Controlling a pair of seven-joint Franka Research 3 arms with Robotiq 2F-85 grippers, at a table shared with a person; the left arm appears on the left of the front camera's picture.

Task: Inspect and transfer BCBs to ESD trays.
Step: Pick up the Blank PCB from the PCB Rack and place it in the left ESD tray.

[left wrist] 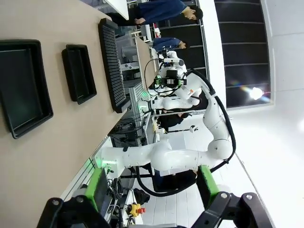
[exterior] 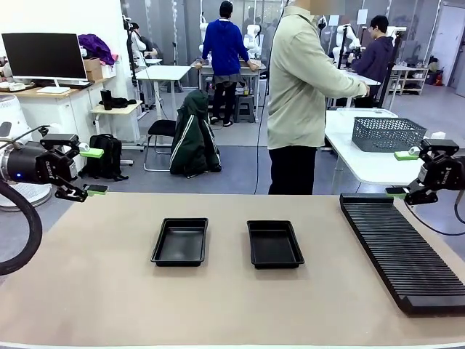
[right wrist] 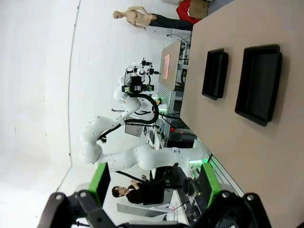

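Front view: two black ESD trays on the tan table (exterior: pixel 87 291), side by side near mid-table, apart, not touching; left tray (exterior: pixel 180 241) at 9 o'clock of right tray (exterior: pixel 275 243); both lie flat, open side up, bare black floors showing; each long axis runs 6-to-12 o'clock, one short end toward the robot and the other toward the person (exterior: pixel 298 94); the left tray's far end leans slightly to 1 o'clock, the right tray's slightly to 11.

Long black ribbed rack (exterior: pixel 399 247) at 3 o'clock of the right tray, well apart from it; long axis about 11-to-5 o'clock, slots running across it.

Left gripper (exterior: pixel 93 171) at 10 o'clock of the left tray, off the table's left edge, held above table height; fingers point toward 3 o'clock; jaws spread wide, green pads apart, nothing between them.

Right gripper (exterior: pixel 401 174) at 2 o'clock of the right tray, above the rack's far end; fingers point toward 9 o'clock; jaws spread wide, nothing between them.

Person stands at 12 o'clock beyond the far edge, turned toward 3 o'clock, arm reaching to a white side table (exterior: pixel 363 163); grey mesh basket (exterior: pixel 387 134) sits on it.

Wrist views: both trays lie sideways on the tan surface, with each gripper's own green pads wide apart at 6 o'clock.
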